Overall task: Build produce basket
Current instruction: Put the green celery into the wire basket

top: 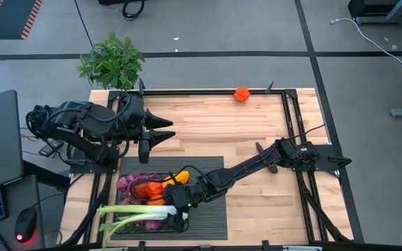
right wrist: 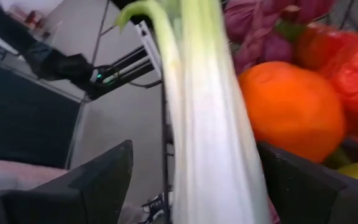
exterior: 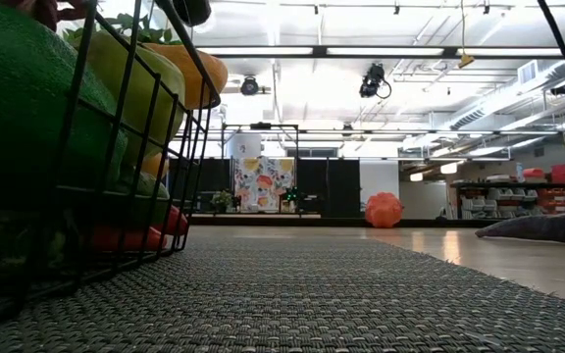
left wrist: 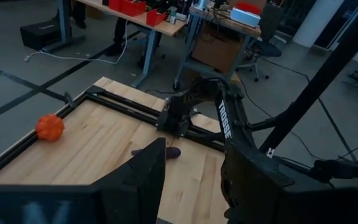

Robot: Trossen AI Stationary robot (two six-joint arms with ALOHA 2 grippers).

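Observation:
The black wire basket [top: 122, 202] stands on a dark ribbed mat [top: 211, 202] at the table's near side. It holds purple grapes [top: 125, 183], red peppers [top: 145, 189], an orange [right wrist: 291, 106] and other produce. A leek [top: 135, 211] lies across the basket's near part, and its green leaves reach past the left rim. My right gripper [top: 181, 202] is open over the basket, one finger on each side of the leek's white stalk [right wrist: 216, 155]. My left gripper [top: 169, 129] is open and empty above the bare table, left of centre. My right gripper has the leek's white stalk [right wrist: 216, 155] between its open fingers, which lie across it. A gap shows beside one finger [right wrist: 98, 180]. The other finger [right wrist: 309, 186] stands at the stalk's edge, and I cannot tell whether it touches.
An orange ball lies at the table's far edge. A dark purple eggplant [top: 265, 155] lies on the wood under the right arm. A potted plant [top: 112, 63] stands off the far left corner. Bare wood lies between the mat and the far edge.

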